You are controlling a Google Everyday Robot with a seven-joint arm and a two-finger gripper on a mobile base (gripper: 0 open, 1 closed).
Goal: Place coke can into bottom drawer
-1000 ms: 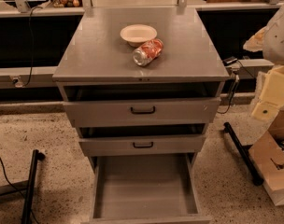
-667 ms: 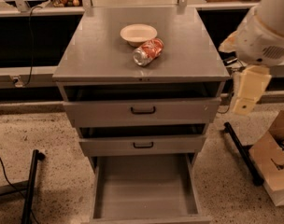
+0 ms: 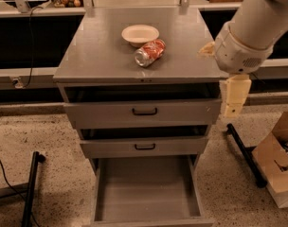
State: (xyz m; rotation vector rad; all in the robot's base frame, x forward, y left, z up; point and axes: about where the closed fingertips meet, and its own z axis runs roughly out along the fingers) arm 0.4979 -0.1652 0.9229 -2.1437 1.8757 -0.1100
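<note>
The coke can lies on its side on the grey cabinet top, just in front of the cream bowl. The bottom drawer is pulled out and its grey inside shows nothing in it. The two upper drawers with black handles are pushed nearly in. My arm comes in from the upper right. The gripper hangs down at the cabinet's right front corner, to the right of the can and apart from it, holding nothing that I can see.
A cardboard box stands on the floor at the right, with a black bar beside it. A black stand leg and a cable lie on the floor at the left. A cluttered counter runs behind the cabinet.
My arm has swung left from the right edge of the view toward the cabinet's right front corner. The can, bowl and drawers have not moved.
</note>
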